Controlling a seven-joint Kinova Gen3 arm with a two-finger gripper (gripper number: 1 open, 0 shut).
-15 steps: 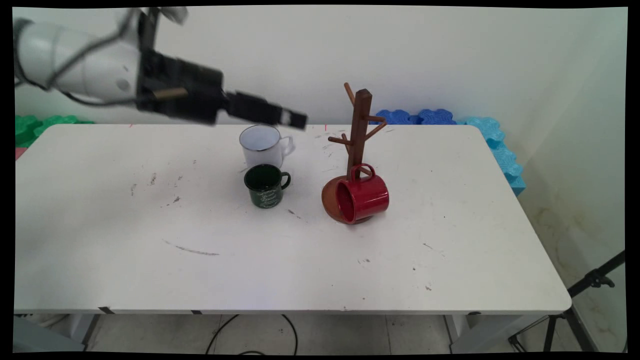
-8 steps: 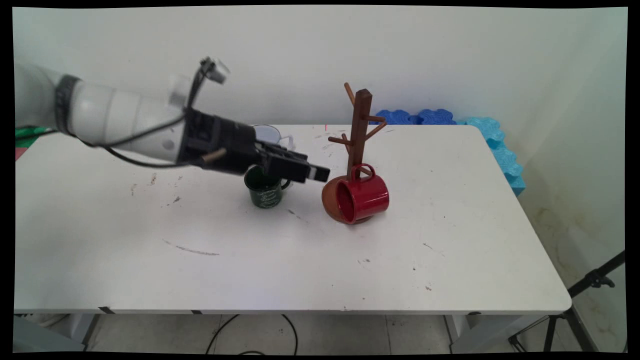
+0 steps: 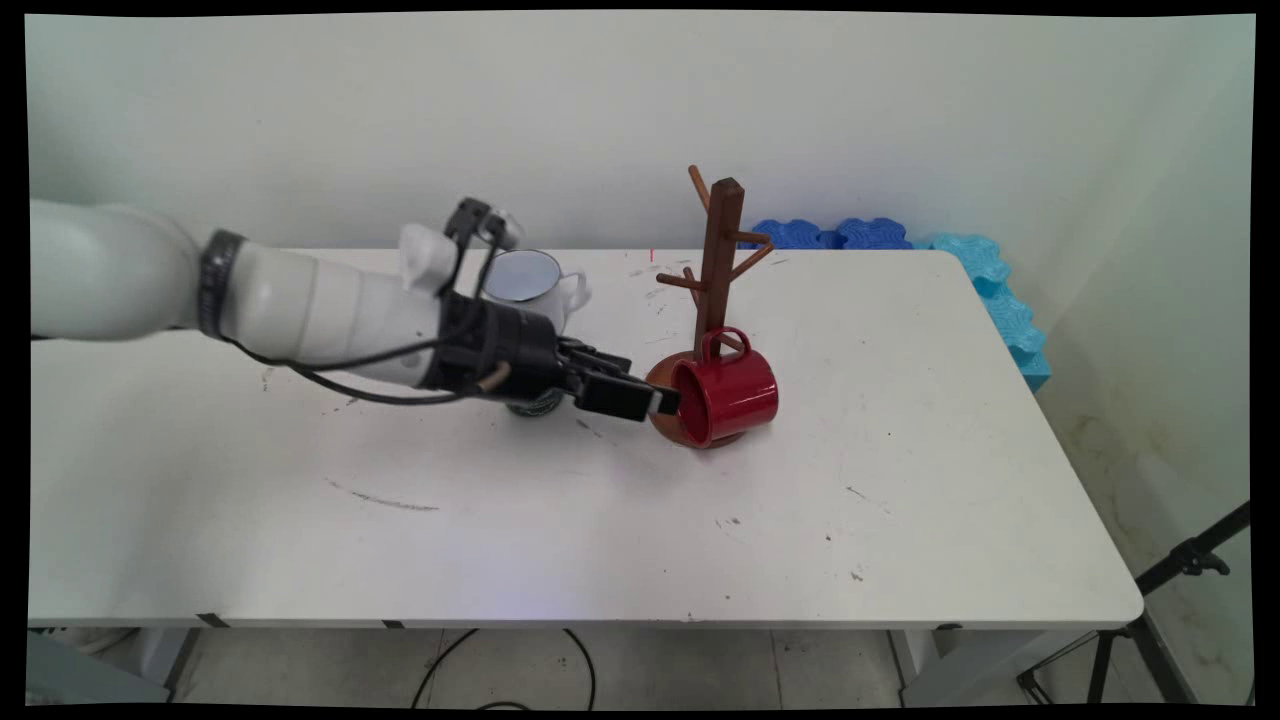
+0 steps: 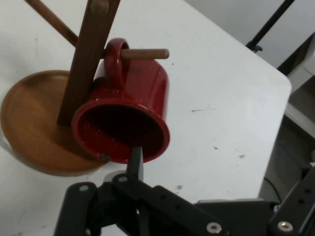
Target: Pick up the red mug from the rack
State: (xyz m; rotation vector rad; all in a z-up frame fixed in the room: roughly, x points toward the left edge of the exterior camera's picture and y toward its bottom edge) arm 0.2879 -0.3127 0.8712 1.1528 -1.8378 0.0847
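A red mug hangs by its handle on a low peg of the brown wooden mug tree, its mouth facing left toward me. My gripper reaches in low from the left, wide open, its tips right at the mug's lower rim; I cannot tell whether they touch it. In the hand view the gripper points at the rim of the red mug, above the tree's round base. A dark green mug is mostly hidden behind my hand. A white mug stands further back.
Blue foam mats and cyan ones line the table's far right corner and right side. A black tripod stands on the floor at the lower right. Upper pegs of the tree stick out left and right.
My arm has come down and moved right, from above the white mug, past the green mug, to the red mug's mouth. The mugs and tree have not moved.
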